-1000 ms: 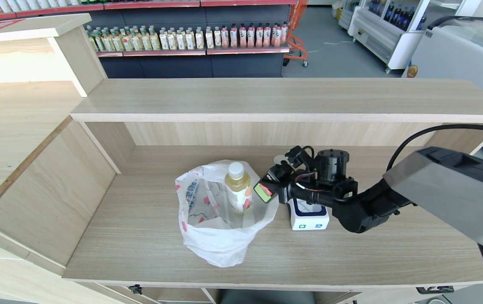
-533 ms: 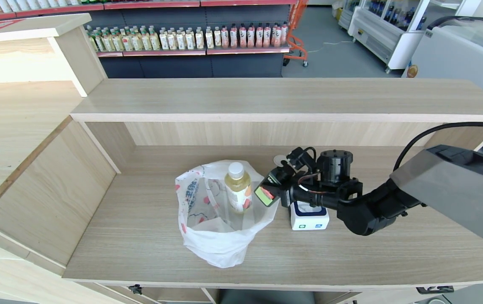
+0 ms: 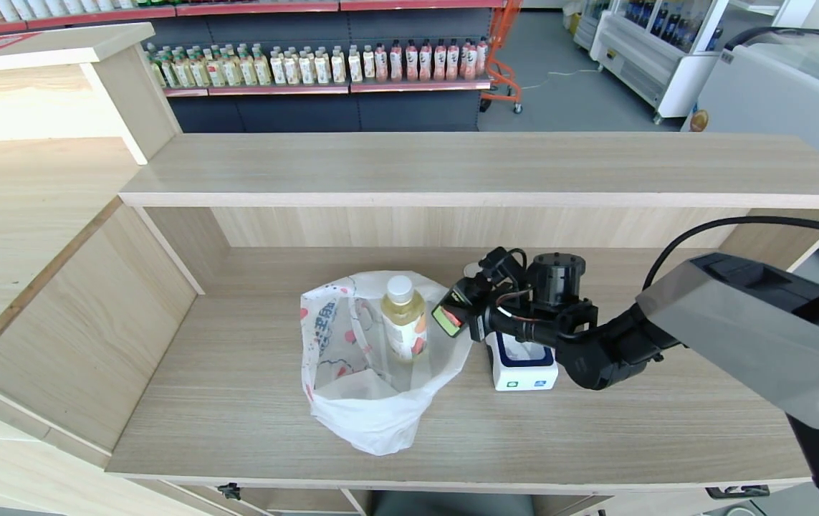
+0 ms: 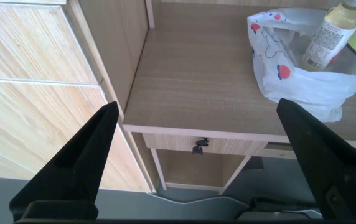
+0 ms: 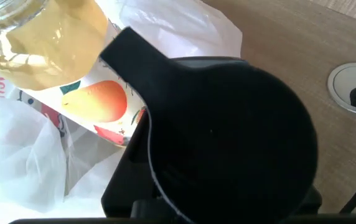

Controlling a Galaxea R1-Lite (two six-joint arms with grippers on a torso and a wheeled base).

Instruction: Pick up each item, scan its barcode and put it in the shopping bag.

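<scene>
Left wrist view is showing the left gripper (image 4: 196,104) hanging off the near edge of the counter (image 3: 237,416), its fingers spread wide. Farther in, the shopping bag (image 3: 370,408) is standing open with a bottle (image 3: 403,322) upright inside. The right gripper (image 3: 451,318) is hovering at the bag's right rim, pinching a small dark item (image 3: 445,322) with a green and red face, just left of the scanner (image 3: 521,369). Shelves (image 3: 309,89) of bottles are standing far behind

Bottle (image 3: 403,319) in shopping bag (image 3: 365,412); scanner (image 3: 524,370) right of bag.
</scene>
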